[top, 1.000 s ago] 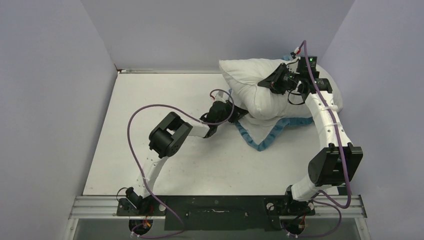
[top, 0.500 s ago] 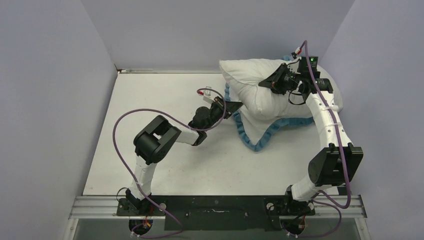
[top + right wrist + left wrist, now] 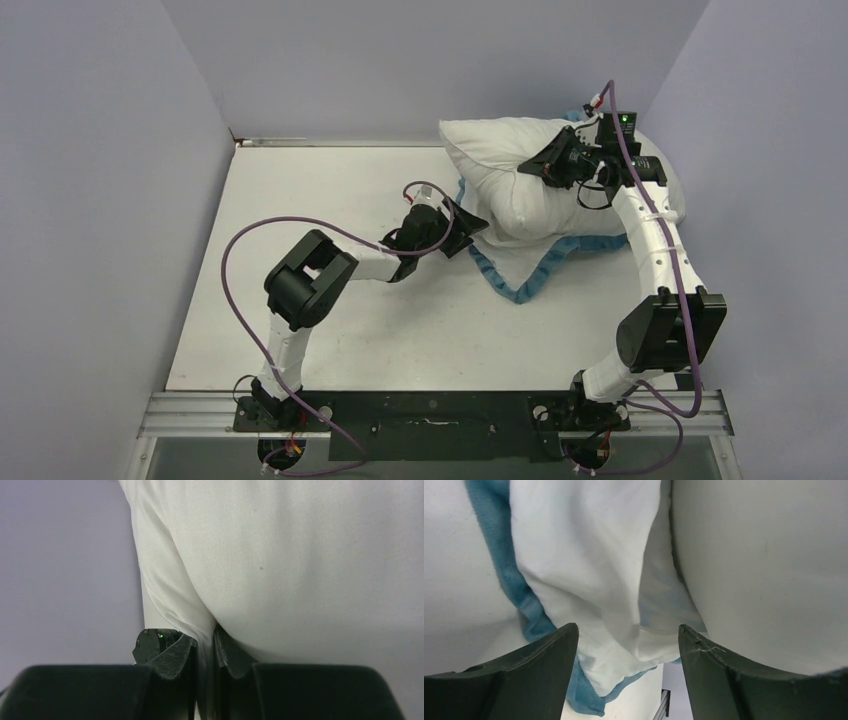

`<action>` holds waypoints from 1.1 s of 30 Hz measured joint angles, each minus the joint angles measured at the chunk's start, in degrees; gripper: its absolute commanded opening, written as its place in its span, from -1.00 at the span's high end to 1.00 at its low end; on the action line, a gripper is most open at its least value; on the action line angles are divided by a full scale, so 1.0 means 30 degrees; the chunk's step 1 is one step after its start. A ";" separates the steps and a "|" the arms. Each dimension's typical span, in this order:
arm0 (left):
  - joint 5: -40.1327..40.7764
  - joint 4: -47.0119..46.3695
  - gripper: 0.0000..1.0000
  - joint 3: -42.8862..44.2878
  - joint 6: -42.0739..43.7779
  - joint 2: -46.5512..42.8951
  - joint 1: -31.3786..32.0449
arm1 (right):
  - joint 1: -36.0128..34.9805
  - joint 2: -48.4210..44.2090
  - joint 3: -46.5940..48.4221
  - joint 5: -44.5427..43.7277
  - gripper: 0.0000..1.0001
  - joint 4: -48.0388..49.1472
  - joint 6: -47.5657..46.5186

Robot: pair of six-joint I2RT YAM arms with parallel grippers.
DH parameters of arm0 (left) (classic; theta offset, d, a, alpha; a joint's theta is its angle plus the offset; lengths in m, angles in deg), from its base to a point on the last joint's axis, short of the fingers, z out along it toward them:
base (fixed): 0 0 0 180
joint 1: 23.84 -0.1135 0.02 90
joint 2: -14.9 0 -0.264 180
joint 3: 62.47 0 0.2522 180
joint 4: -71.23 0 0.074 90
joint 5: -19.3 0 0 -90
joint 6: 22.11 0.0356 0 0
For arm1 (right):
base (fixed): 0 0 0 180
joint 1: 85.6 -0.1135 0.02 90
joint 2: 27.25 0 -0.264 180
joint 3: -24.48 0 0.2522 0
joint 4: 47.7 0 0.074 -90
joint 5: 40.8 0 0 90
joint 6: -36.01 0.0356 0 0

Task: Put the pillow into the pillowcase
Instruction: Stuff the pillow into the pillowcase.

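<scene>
A plump white fabric pillow (image 3: 515, 185) sits at the far right of the white desk (image 3: 330, 190). It rests on a thin pillowcase (image 3: 528, 280) with a blue ruffled edge, which shows along the pillow's near and left sides. The right fingers (image 3: 181, 649) are clenched on a pinched fold of fabric on top of the pillow. The left fingers (image 3: 559, 645) stand spread apart at the pillowcase's left edge, with white cloth lying loose between them, grasping nothing.

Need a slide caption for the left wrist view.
Left pincer open before the blue-edged pillowcase, pillow to its right.
</scene>
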 measured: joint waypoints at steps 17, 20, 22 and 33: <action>-0.0831 0.6703 1.00 0.6652 -0.0838 0.3373 0.0321 | 0.0117 0.0000 0.0430 -0.0197 0.90 -0.0313 -0.0131; -0.0874 0.5996 1.00 0.6171 -0.1260 0.3628 0.0415 | 0.0131 0.0000 0.0481 -0.0240 0.90 -0.0364 -0.0131; -0.0867 0.4896 1.00 0.5690 -0.1413 0.3701 0.0437 | 0.0131 0.0000 0.0481 -0.0240 0.90 -0.0444 -0.0138; 0.0430 -0.7461 1.00 0.2470 -0.0568 0.3657 -0.0168 | 0.0138 0.0000 0.0481 -0.0291 0.89 -0.0561 -0.0284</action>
